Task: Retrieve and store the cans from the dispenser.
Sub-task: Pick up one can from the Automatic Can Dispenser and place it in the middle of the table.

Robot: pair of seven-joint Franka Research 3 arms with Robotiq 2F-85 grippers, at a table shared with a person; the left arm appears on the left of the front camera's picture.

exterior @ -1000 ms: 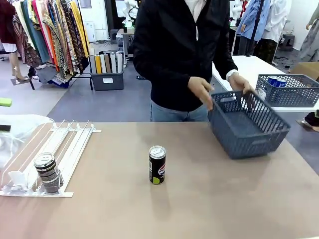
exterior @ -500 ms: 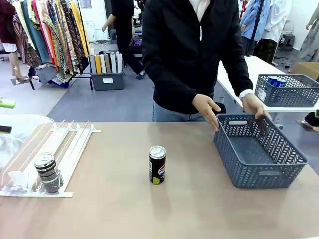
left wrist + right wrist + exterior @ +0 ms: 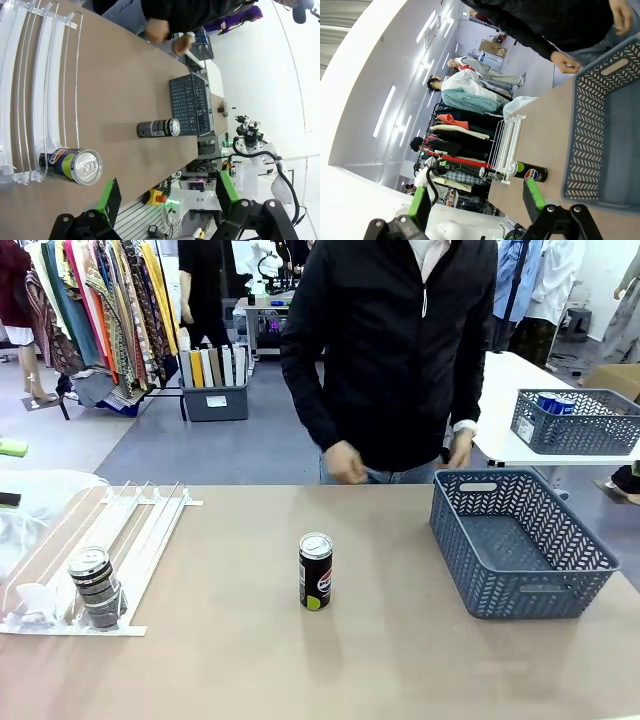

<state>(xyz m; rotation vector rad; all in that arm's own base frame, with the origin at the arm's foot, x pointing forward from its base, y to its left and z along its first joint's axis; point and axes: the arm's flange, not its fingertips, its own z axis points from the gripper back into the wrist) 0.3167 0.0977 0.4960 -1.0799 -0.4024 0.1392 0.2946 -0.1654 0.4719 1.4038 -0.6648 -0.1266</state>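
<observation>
A black can (image 3: 315, 572) with a round logo stands upright in the middle of the table. A second dark can (image 3: 95, 587) stands at the near end stop of the white and clear dispenser (image 3: 150, 525) on the left. In the left wrist view my left gripper (image 3: 167, 192) is open, off the table's near edge, with the dispenser can (image 3: 72, 165) just ahead and the loose can (image 3: 159, 128) farther off. In the right wrist view my right gripper (image 3: 476, 200) is open and holds nothing. Ahead of it are the loose can (image 3: 530, 173) and the dispenser (image 3: 505, 142).
A dark grey lattice basket (image 3: 520, 540) sits flat on the table's right side, also seen in the right wrist view as the basket (image 3: 600, 140). The person stands at the far edge with both hands (image 3: 345, 462) drawn back. Another basket (image 3: 580, 420) rests on a white table behind.
The person lowered the tilted basket flat onto the table's right side, let go, and pulled both hands back. The cans have not moved.
</observation>
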